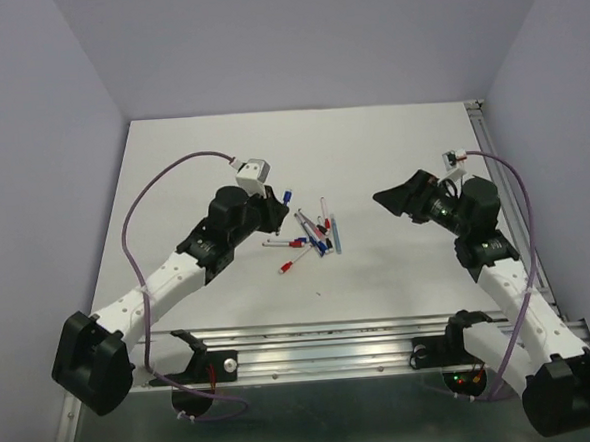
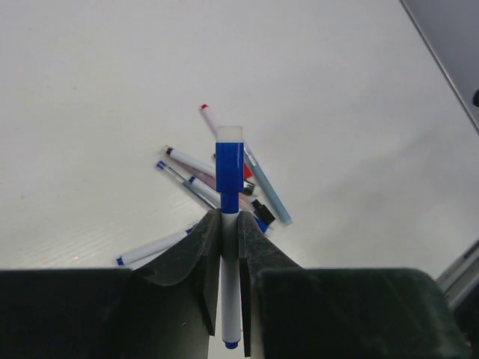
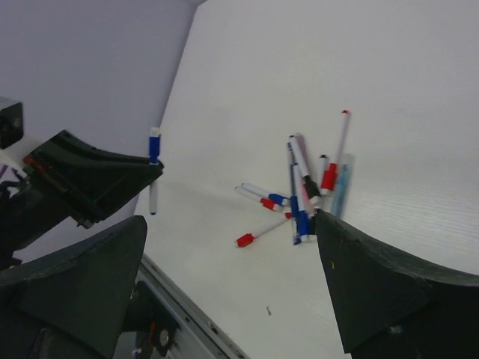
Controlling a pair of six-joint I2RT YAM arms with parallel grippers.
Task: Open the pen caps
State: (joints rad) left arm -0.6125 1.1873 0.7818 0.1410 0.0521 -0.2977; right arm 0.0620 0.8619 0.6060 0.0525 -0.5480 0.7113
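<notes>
The step in hand looks like the uncapping of a single pen, with one arm holding it and the other yet to pull. The left gripper [image 2: 229, 218] is pressed together on a thin white-barrelled stick pen [image 2: 230, 299], pinching the barrel partway along. The pen is lifted off the flat white table [image 1: 191, 157]. Its short blue plastic cap [image 2: 230, 169] stands clear beyond the fingertips, with nothing touching it, and a small blue end plug shows behind the fingers.

The right gripper [image 3: 230, 221] is spread wide and holds nothing. It faces the left gripper from well apart, so the held pen appears off to one side of its open span, not between its fingers.

The remaining pens, a loose heap of thin white and clear barrels with red, blue and black ends [image 1: 316, 235], lie on the table beyond the left gripper's fingertips and between the two arms. Their caps seem to be on, though they are too small to be sure.

The next move calls for the right gripper to travel across to the blue cap and line its span up around the cap alone. It should close there and draw away along the pen's axis while the left gripper's pinch holds firm. A skewed pull could bend the pen or slip it out of the hold.
</notes>
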